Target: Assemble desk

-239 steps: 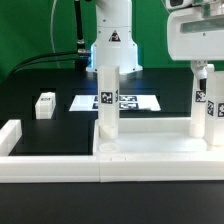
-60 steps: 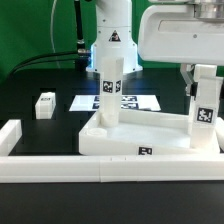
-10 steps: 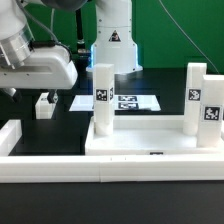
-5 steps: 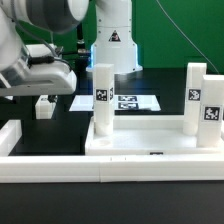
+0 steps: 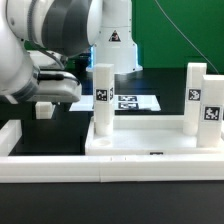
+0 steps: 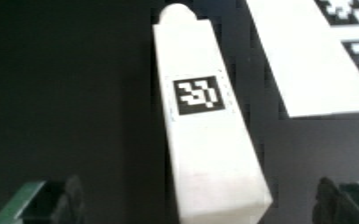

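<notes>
The desk tabletop panel (image 5: pixel 150 138) lies flat behind the front wall. Three white square legs stand upright on it, one (image 5: pixel 102 98) toward the exterior view's left and two (image 5: pixel 197 98) toward its right. A loose tagged leg (image 5: pixel 45 109) lies on the black table further left, just under the arm's hand. The wrist view shows this leg (image 6: pixel 208 120) lying lengthwise. My gripper (image 6: pixel 197 205) is open above its near end, with one dark finger (image 6: pixel 43 200) on each side and apart from it. Nothing is held.
The marker board (image 5: pixel 135 102) lies flat on the table behind the tabletop, and shows at the wrist picture's edge (image 6: pixel 327 55). A long low white border wall (image 5: pixel 110 168) runs along the front. The arm's bulky body fills the exterior view's left.
The arm has swung toward the exterior view's left and come down over the loose leg. The jaws have stayed wide open. The tabletop and its three upright legs have shifted slightly.
</notes>
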`<state>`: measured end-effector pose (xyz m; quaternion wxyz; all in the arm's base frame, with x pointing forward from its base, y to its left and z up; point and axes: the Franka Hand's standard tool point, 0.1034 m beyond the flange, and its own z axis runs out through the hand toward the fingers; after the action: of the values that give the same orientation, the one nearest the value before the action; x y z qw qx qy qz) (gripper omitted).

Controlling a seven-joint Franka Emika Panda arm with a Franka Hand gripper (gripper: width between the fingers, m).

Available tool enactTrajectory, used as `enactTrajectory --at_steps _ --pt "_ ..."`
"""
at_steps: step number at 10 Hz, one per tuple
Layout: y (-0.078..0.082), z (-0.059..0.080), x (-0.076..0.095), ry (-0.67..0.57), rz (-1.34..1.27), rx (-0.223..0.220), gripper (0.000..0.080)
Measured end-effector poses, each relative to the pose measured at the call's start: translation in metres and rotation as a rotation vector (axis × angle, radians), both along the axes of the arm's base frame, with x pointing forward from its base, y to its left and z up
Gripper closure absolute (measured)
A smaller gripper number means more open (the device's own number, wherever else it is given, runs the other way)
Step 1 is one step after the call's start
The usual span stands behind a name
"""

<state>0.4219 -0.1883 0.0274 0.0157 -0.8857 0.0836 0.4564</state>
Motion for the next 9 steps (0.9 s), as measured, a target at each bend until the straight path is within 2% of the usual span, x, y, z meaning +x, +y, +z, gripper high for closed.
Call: enactTrajectory --at_steps 1,4,5,7,9 --pt "0.001 -0.008 -0.003 -0.015 0.003 -0.022 0.0151" --pt "0.0 -0.011 -0.005 -0.017 0.001 -0.016 0.0151" --pt "0.0 -0.012 -0.008 -0.014 -0.002 -0.008 0.0151" --pt "0.002 -0.011 -0.013 -0.013 0.038 0.054 0.0151" --pt "0.002 -0.012 -0.015 0.002 0.034 0.058 0.0151"
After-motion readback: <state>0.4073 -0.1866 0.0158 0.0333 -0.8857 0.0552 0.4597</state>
